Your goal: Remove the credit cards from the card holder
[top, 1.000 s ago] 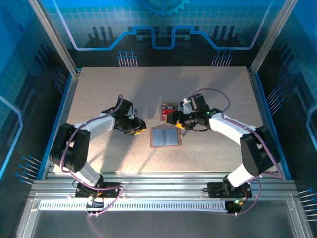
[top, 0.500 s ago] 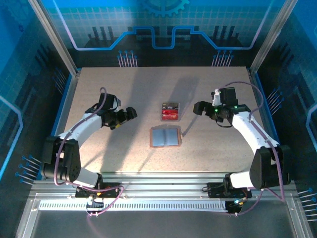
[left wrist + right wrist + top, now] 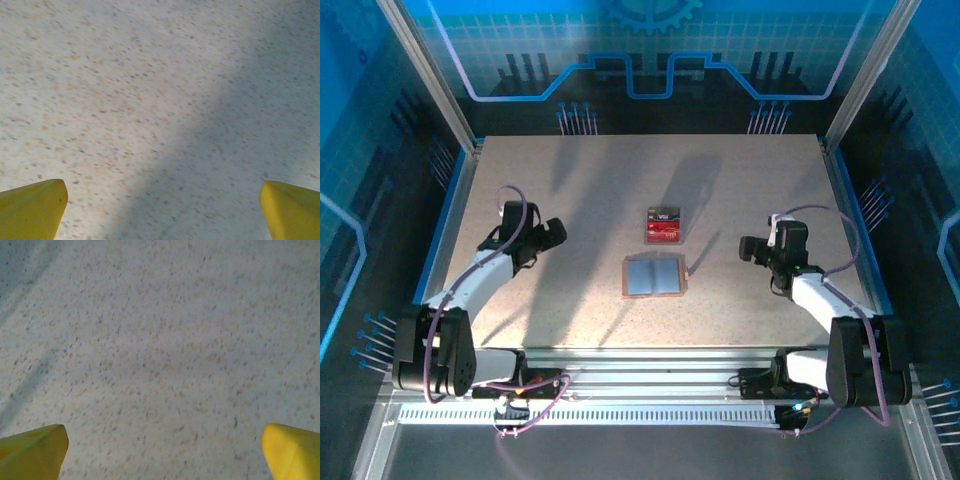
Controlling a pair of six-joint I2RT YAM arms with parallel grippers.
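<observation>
The card holder [image 3: 653, 275] lies spread open in the middle of the table, grey pockets up, with a brown rim. Just behind it rest the red credit cards [image 3: 662, 226], in a small stack apart from the holder. My left gripper [image 3: 552, 237] is far to the left of both, open, with nothing between its fingers. Well to the right, my right gripper [image 3: 750, 247] is open too. In the left wrist view the yellow fingertips [image 3: 32, 209] stand wide over bare table, and the right wrist view shows yellow fingertips [image 3: 292, 449] just as wide apart.
The speckled table [image 3: 570, 180] is bounded by blue side rails [image 3: 452, 195] and a metal frame at the near edge [image 3: 650, 365]. Both arm bases sit at that near edge.
Both arms have pulled back from the middle, the left one leftward and the right one rightward. Both grippers have opened wide. The cards and the holder stayed where they lie.
</observation>
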